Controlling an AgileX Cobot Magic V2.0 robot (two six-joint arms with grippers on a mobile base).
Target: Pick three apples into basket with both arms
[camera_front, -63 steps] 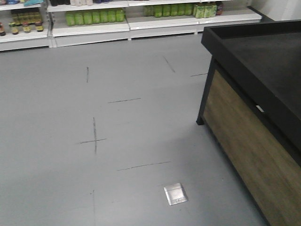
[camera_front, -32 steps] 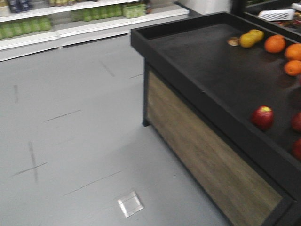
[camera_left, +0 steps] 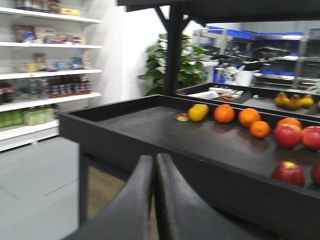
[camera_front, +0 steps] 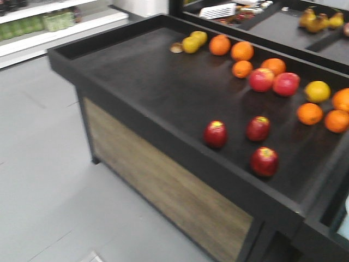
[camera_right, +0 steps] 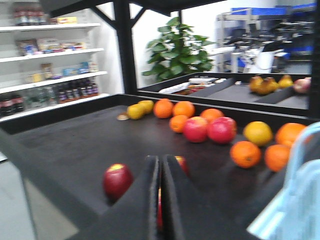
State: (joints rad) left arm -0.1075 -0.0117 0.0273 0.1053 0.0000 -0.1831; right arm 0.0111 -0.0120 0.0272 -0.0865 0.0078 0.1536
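Three small dark red apples lie near the front rim of the black display table (camera_front: 163,117): one at the left (camera_front: 216,134), one behind it to the right (camera_front: 258,128), one nearest the rim (camera_front: 264,161). In the right wrist view one apple (camera_right: 117,181) lies left of my right gripper (camera_right: 161,161), and another (camera_right: 182,162) peeks out behind its fingers. The right gripper is shut and empty. My left gripper (camera_left: 154,161) is shut and empty, in front of the table's rim, with one apple (camera_left: 288,173) far to its right. A pale blue basket (camera_right: 295,200) shows at the right edge.
Two brighter red apples (camera_front: 262,79) (camera_front: 286,83), oranges (camera_front: 241,51) and yellow fruit (camera_front: 191,43) lie further back on the table. The table has a raised rim and a wood-panelled side (camera_front: 163,191). Store shelves (camera_front: 49,24) stand beyond the grey floor at the left.
The front view has swung right from bare floor and shelves onto the table. The fruit and the three apples have come into view. The grippers do not show in it.
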